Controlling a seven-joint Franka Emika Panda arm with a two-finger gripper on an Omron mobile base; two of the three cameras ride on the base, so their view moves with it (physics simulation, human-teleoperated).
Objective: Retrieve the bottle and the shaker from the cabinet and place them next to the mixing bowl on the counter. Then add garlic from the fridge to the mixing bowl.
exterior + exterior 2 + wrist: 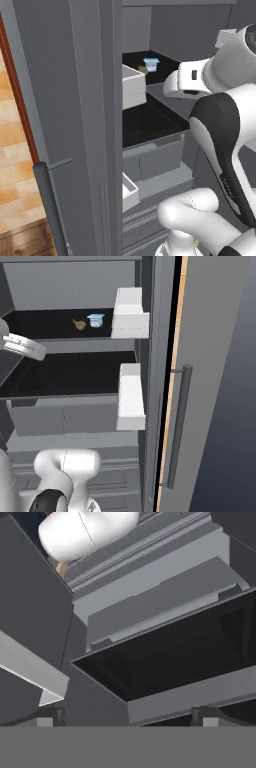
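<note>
The grey fridge (pixel 170 25) (pixel 60 286) stands open in front of me. The garlic (pixel 78 324) (pixel 143 70), a small tan bulb, lies on the upper black shelf (pixel 45 323), partly behind a white door bin in the left base view. My arm's white hand (pixel 186 82) reaches into the fridge at the height of that shelf, right of the garlic and apart from it. In the hand view my gripper (pixel 127 718) is open, with nothing between its fingertips (pixel 50 717). It looks over a black shelf (pixel 175 657) and grey drawers (pixel 150 602). The bottle, shaker, cabinet, mixing bowl and counter are out of view.
A small white and blue cup (pixel 96 320) (pixel 151 64) stands right beside the garlic. White door bins (pixel 131 318) (pixel 132 85) jut out next to both shelves. The lower black shelf (pixel 70 373) lies over grey drawers (pixel 65 418). A dark door handle (pixel 177 426) runs along the door.
</note>
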